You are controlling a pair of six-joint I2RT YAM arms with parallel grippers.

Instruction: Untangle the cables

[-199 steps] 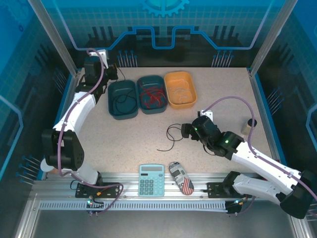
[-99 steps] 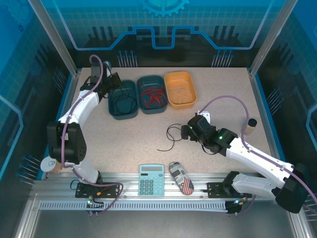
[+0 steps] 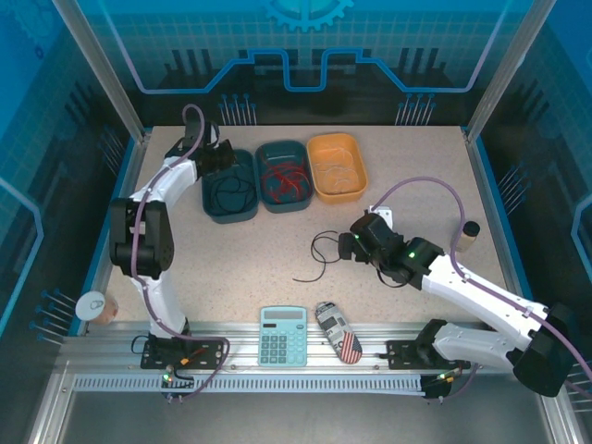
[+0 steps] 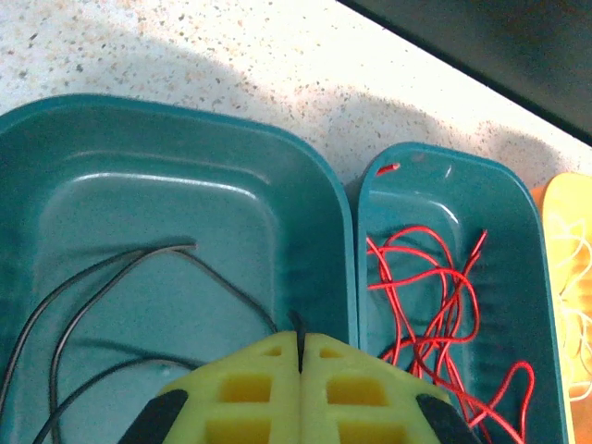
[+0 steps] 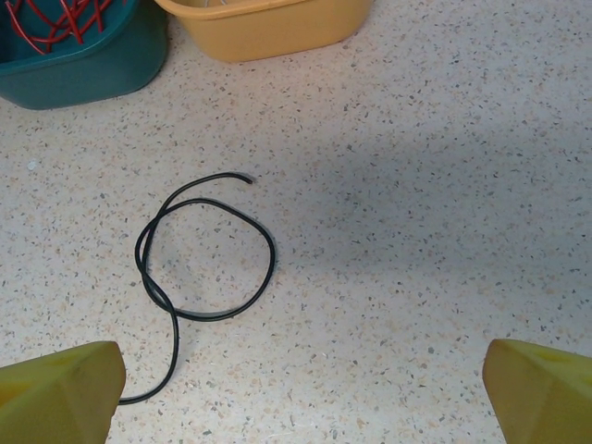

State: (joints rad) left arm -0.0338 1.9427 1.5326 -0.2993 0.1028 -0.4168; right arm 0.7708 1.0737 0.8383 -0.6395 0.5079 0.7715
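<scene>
The right gripper (image 5: 301, 350) is held spread wide, low over the surface (image 5: 444, 231). Just ahead of it and to its left, a loose black cable (image 5: 272, 257) is seen lying in one loop that crosses itself, with a tail trailing back toward the gripper's left side. The cable is judged to be light, limp and very thin. It is likely to slip from a loose pinch and to sag once lifted, so the jaws would have to be brought right down to the surface. A hold is best taken at the crossing or on the tail, not on the open loop.

Farther off, the left gripper (image 4: 299, 350) is pressed together over a teal bin (image 4: 185, 116), in which black strands (image 4: 166, 248) are laid. One strand is seen reaching its tips, but whether it is pinched cannot be told. To its right, tangled red cables (image 4: 435, 296) are kept in a second teal bin (image 4: 444, 155). Beyond that, pale ones (image 4: 578, 268) are glimpsed in an orange bin (image 5: 268, 28).

The crossing and the free end are made plain in the right wrist view, whereas in the top view they are reduced to a faint scribble. In the top view, however, both arms and the three bins in a row are taken in together.
</scene>
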